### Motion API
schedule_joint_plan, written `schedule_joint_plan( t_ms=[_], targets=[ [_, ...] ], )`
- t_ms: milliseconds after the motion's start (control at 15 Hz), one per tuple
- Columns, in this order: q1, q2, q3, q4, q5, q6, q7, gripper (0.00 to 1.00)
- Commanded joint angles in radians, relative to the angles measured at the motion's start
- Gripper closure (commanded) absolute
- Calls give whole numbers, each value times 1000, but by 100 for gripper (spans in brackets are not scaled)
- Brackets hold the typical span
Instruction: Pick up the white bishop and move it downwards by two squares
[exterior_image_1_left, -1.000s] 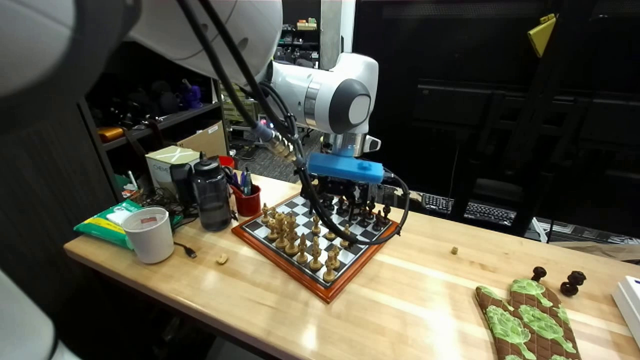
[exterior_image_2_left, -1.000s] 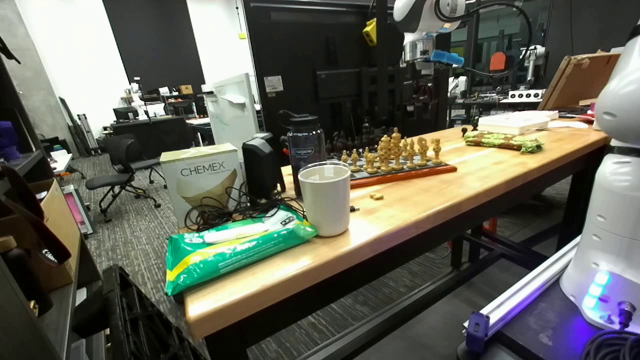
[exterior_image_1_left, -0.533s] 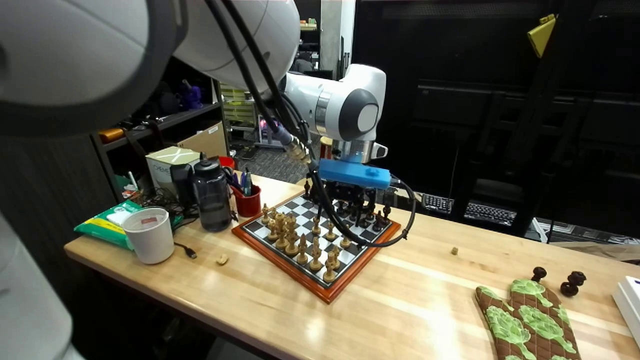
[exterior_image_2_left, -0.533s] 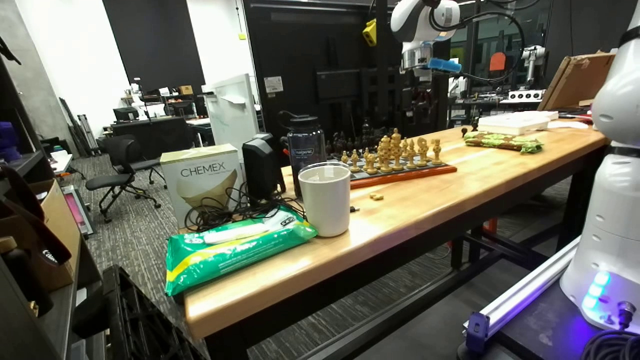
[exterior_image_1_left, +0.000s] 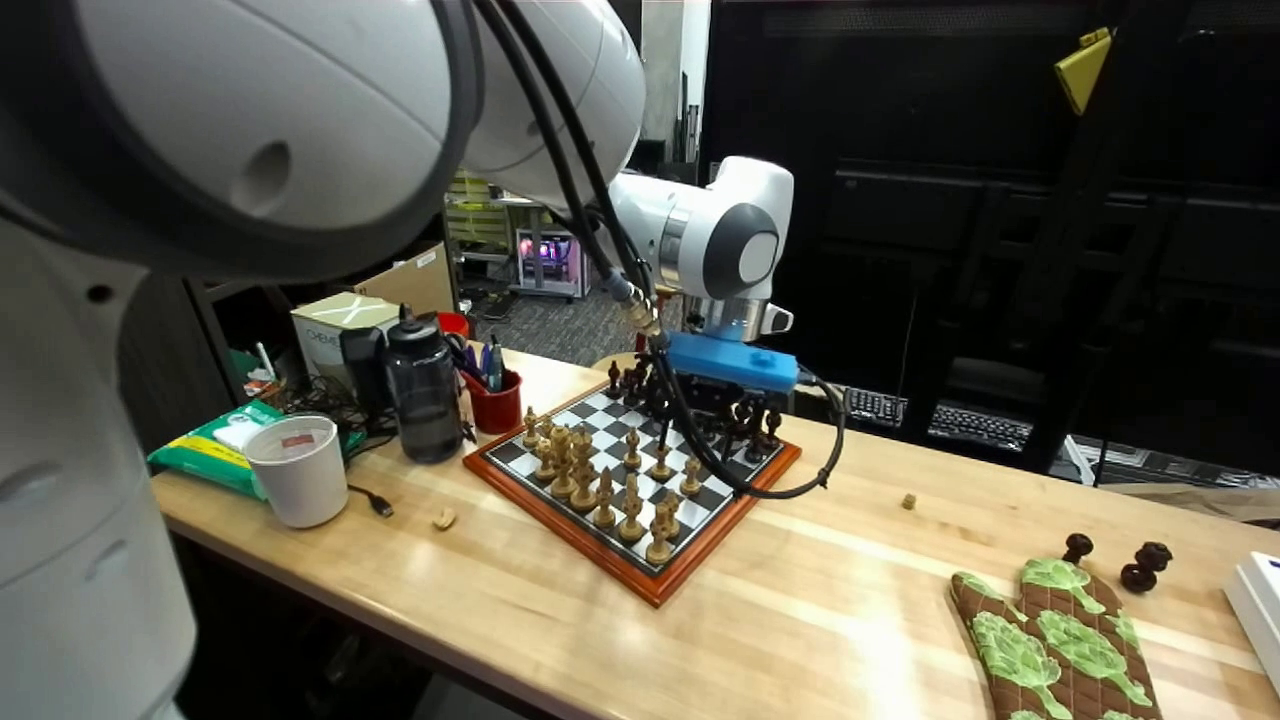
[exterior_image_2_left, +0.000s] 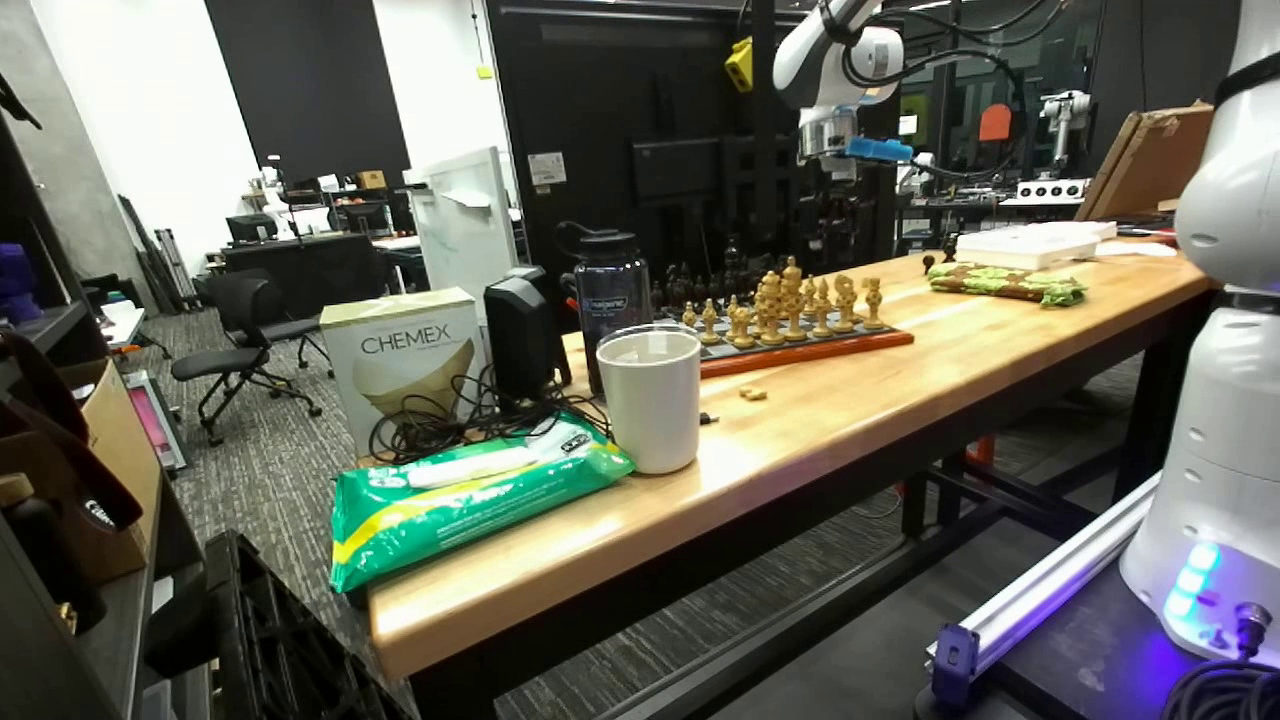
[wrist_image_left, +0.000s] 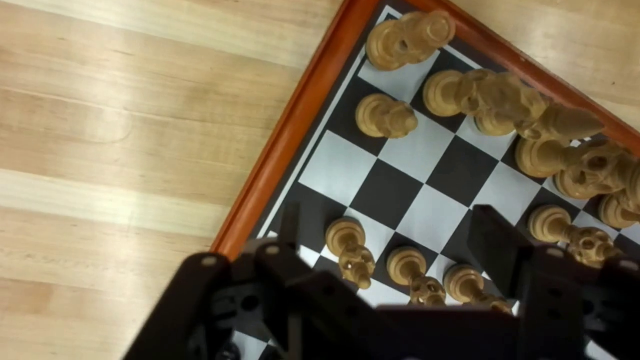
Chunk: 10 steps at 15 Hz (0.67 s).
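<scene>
The chessboard (exterior_image_1_left: 690, 585) has a reddish-brown frame and light and dark squares (wrist_image_left: 337, 165). Light wooden pieces stand along its near side. In the wrist view, a light piece (wrist_image_left: 345, 235), a second light piece (wrist_image_left: 406, 265) and a third (wrist_image_left: 462, 282) stand in a row between the spread fingers. I cannot tell for certain which light piece is the white bishop. My gripper (wrist_image_left: 387, 215) is open and empty above these pieces. In an exterior view, the gripper (exterior_image_1_left: 695, 455) hangs over the board's far right half, partly hidden by the black cable. Dark pieces (exterior_image_1_left: 632, 380) stand on the far side.
A water bottle (exterior_image_1_left: 425, 390), red pen cup (exterior_image_1_left: 497, 402), white cup (exterior_image_1_left: 300, 475) and green pack (exterior_image_2_left: 470, 510) stand left of the board. An oven mitt (exterior_image_1_left: 1060, 640) and loose dark pieces (exterior_image_1_left: 1146, 567) lie right. A light fragment (exterior_image_1_left: 444, 518) lies in front.
The arm and gripper have moved right and lower in an exterior view, and slightly left and down in an exterior view from elsewhere. The chess pieces have not visibly moved.
</scene>
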Motion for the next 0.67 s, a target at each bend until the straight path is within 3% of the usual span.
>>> schedule_joint_plan(
  t_ms=[0, 133, 333, 600],
  targets=[
    [-28, 42, 27, 47, 32, -16, -18, 48],
    [-34, 66, 35, 64, 41, -19, -18, 61],
    [-43, 102, 47, 93, 51, -26, -19, 64],
    [-57, 144, 58, 134, 55, -39, -20, 51]
  ],
)
